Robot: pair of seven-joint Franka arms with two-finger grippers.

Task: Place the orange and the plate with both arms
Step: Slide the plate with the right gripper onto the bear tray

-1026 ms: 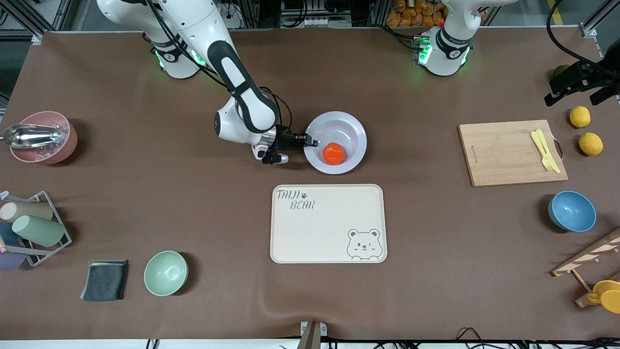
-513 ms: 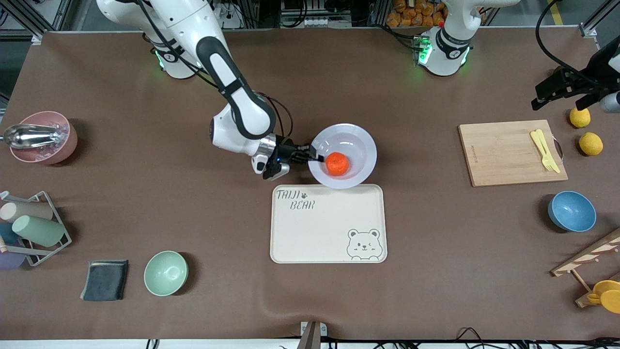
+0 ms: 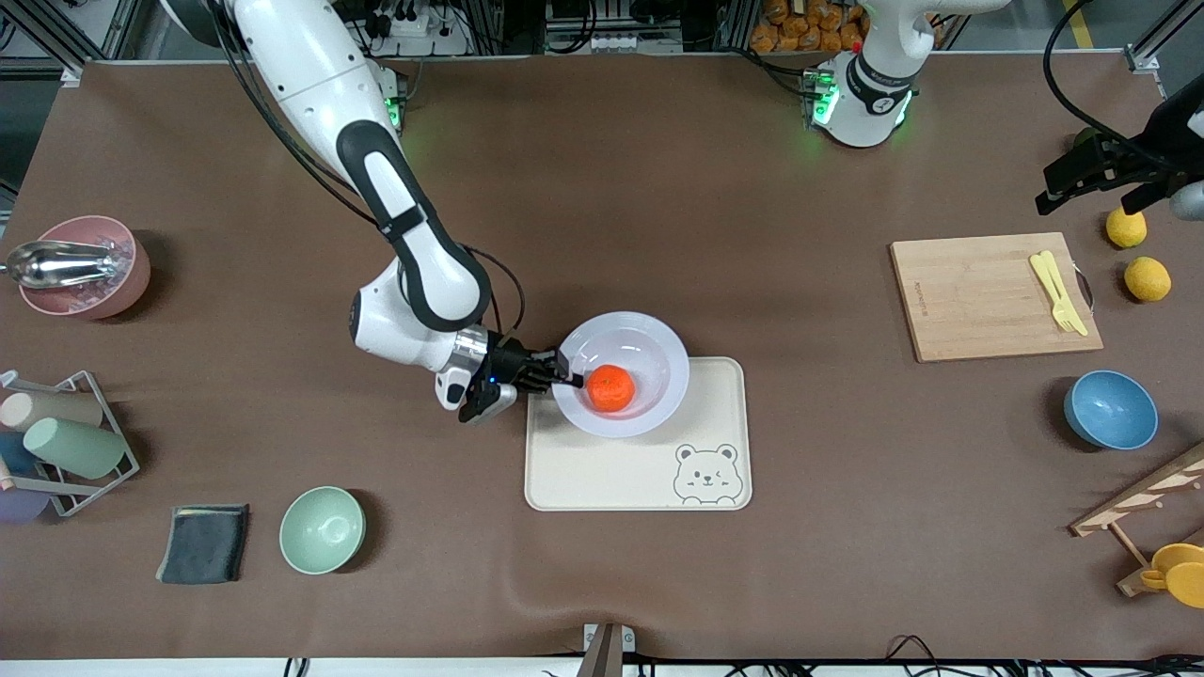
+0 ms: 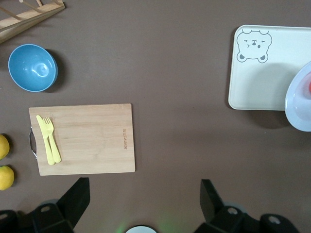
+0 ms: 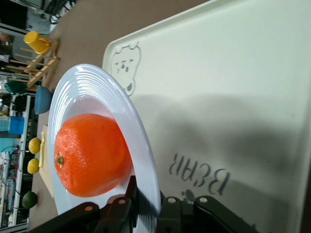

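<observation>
Fingers of right gripper (image 3: 567,378) pinch glossy white plate (image 3: 658,348) rim over tray (image 3: 640,480); red-orange orange (image 3: 610,387) inside.

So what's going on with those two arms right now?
Right gripper shut on round white plate's rim, above cream rectangular bear tray. Small red-orange orange in plate. Left gripper open, waiting above table. Nothing in the way.

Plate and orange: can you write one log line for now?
right gripper: shut on plate | orange: in plate | plate: above bear tray | left gripper: open, waiting
</observation>
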